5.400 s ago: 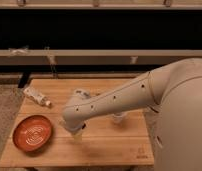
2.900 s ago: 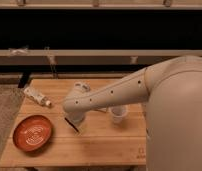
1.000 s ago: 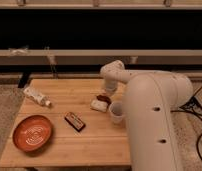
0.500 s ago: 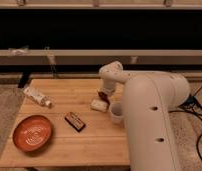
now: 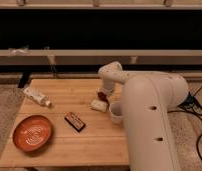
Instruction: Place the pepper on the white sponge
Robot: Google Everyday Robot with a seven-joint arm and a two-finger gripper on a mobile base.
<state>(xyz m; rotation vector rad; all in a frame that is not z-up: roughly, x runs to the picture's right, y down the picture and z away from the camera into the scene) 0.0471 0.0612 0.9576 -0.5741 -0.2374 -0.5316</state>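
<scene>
The white sponge (image 5: 98, 105) lies on the wooden table (image 5: 59, 150), right of the middle and just left of the white cup (image 5: 115, 111). My gripper (image 5: 101, 95) hangs from the bent white arm and points down right over the sponge's far edge. It is closing on the pepper (image 5: 100, 94), a small red spot at its tip, just above the sponge. I cannot tell whether the pepper touches the sponge.
A flat dark red-brown bar (image 5: 74, 121) lies in the middle of the table. An orange plate (image 5: 32, 132) sits at the front left. A long white tube (image 5: 36, 96) lies at the back left. My large white arm covers the table's right side.
The arm has swung from the table's middle to the right, over the sponge. In the last second the gripper has stayed almost still over the sponge.
</scene>
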